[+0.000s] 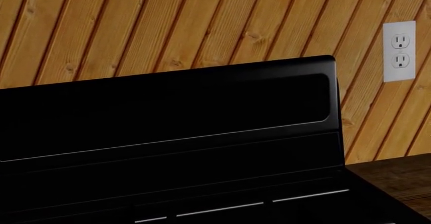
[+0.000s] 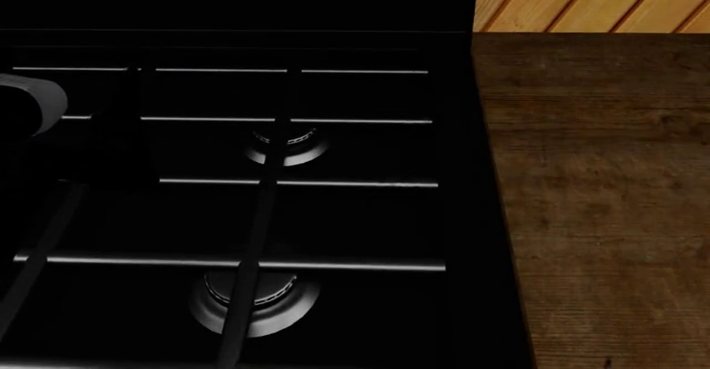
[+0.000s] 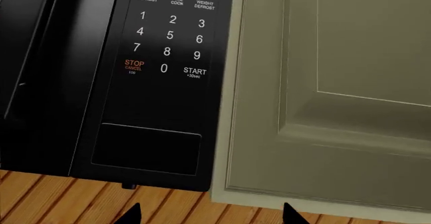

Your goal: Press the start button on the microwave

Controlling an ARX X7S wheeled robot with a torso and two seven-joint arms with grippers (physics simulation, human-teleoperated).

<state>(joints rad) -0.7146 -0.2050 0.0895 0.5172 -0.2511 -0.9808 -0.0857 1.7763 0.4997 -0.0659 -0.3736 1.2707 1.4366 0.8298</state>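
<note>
Right gripper spread open, empty, tips below microwave. START button bottom right of keypad, untouched, beside green cabinet. Left gripper unseen; its camera faces stove backguard.

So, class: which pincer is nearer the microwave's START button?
The right. Its wrist view faces the keypad, with START above the pincer tips, not touching. The left wrist view shows only the stove back panel and an outlet; the left pincer is unseen.
</note>
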